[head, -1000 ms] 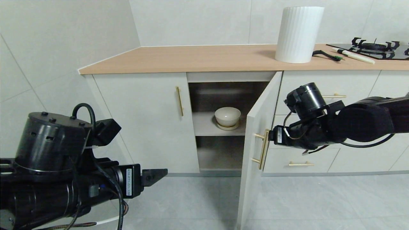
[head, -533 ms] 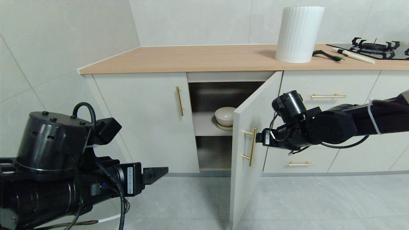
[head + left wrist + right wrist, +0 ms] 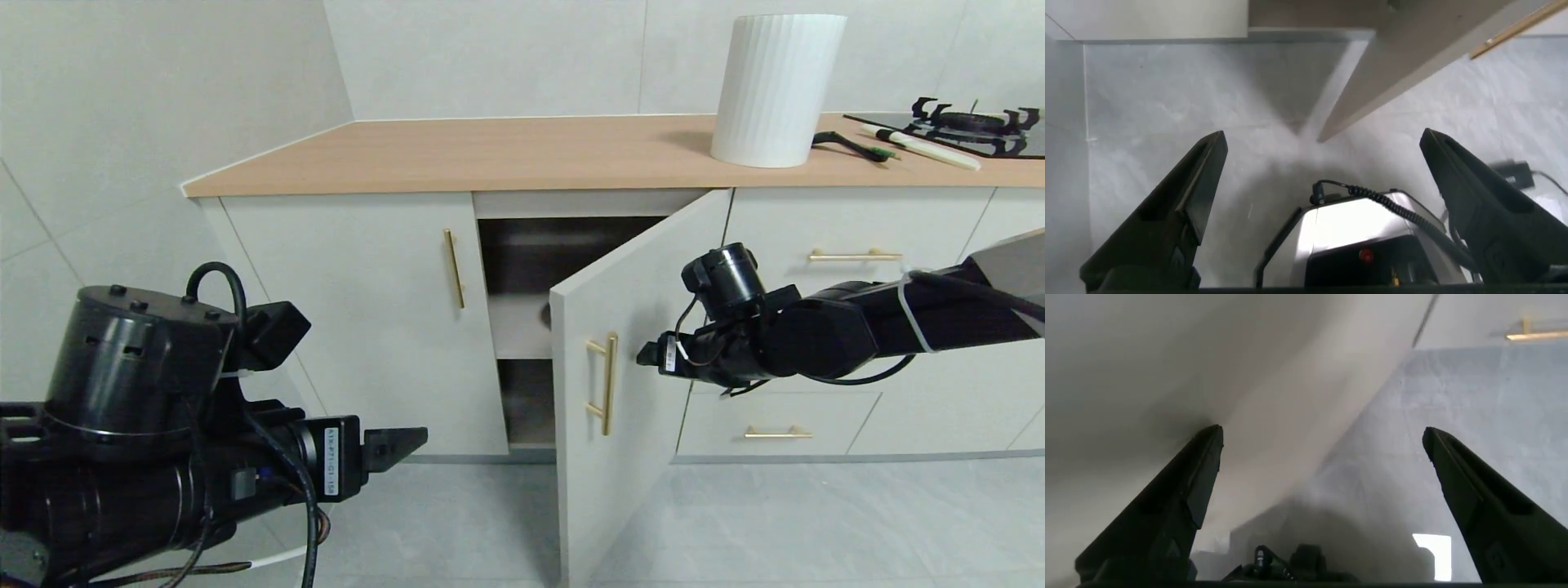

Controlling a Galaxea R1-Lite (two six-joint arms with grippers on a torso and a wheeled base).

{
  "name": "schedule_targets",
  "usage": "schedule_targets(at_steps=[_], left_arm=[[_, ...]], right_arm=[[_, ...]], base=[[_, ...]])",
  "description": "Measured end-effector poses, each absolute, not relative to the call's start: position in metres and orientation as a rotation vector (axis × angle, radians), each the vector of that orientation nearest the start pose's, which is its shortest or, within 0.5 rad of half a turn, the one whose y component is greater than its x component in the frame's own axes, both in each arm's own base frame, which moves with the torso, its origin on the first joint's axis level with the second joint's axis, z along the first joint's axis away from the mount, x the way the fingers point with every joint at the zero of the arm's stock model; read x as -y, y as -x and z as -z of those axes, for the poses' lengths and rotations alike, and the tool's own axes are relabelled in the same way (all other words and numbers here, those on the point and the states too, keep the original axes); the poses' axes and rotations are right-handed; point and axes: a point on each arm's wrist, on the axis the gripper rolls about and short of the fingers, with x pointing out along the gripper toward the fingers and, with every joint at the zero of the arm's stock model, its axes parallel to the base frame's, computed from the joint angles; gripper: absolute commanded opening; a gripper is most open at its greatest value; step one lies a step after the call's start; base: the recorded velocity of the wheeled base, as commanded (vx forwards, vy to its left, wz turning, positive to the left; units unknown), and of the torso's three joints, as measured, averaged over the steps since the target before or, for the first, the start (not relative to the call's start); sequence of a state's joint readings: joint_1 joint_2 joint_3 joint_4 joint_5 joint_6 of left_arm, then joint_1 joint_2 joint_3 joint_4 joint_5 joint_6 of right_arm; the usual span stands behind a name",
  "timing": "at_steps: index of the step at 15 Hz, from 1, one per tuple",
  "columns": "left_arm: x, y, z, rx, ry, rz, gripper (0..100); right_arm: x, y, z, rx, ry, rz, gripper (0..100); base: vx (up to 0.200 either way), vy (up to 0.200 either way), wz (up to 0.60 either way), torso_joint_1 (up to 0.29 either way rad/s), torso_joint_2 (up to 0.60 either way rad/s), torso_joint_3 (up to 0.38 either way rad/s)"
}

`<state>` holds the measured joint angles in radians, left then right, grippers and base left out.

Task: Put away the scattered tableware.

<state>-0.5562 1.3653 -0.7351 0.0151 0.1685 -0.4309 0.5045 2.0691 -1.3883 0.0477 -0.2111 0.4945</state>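
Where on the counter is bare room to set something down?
The wooden counter is bare from its left corner to the white ribbed container. Right of that it is crowded: a black-handled tool, a white utensil and the stove burner.

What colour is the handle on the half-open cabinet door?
Gold; the handle shows best in the head view.

- The cabinet door (image 3: 629,327) stands partway across our way into the cupboard opening (image 3: 514,269); a narrow gap shows beside the left door (image 3: 359,318)
- Our right gripper (image 3: 645,355) sits just off its face, near the handle (image 3: 604,384)
- Bare floor (image 3: 457,506) lies open ahead of our left gripper (image 3: 404,445)
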Motion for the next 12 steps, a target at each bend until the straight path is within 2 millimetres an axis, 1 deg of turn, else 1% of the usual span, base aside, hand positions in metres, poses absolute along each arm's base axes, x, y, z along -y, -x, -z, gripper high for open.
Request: schedule_targets(at_steps=[1, 3, 7, 12], left_arm=[[0.106, -0.177, -0.190, -0.672, 0.182, 0.237, 100], [0.106, -0.177, -0.191, -0.670, 0.184, 0.237, 100], [0.106, -0.177, -0.191, -0.667, 0.186, 0.237, 100], [0.106, -0.177, -0.191, -0.666, 0.186, 0.237, 100]], right_arm=[[-0.192, -0.355, -0.143, -0.734, -0.223, -0.102, 100], [-0.196, -0.356, -0.142, -0.727, -0.259, -0.100, 100], [-0.204, -0.366, -0.145, -0.620, -0.390, -0.116, 100], [-0.211, -0.380, -0.134, -0.551, -0.463, -0.127, 100]], base=[[0.200, 0.000, 0.00, 0.002, 0.00, 0.007], [0.000, 0.000, 0.00, 0.000, 0.00, 0.000], [0.000, 0.000, 0.00, 0.000, 0.00, 0.000], [0.000, 0.000, 0.00, 0.000, 0.00, 0.000]])
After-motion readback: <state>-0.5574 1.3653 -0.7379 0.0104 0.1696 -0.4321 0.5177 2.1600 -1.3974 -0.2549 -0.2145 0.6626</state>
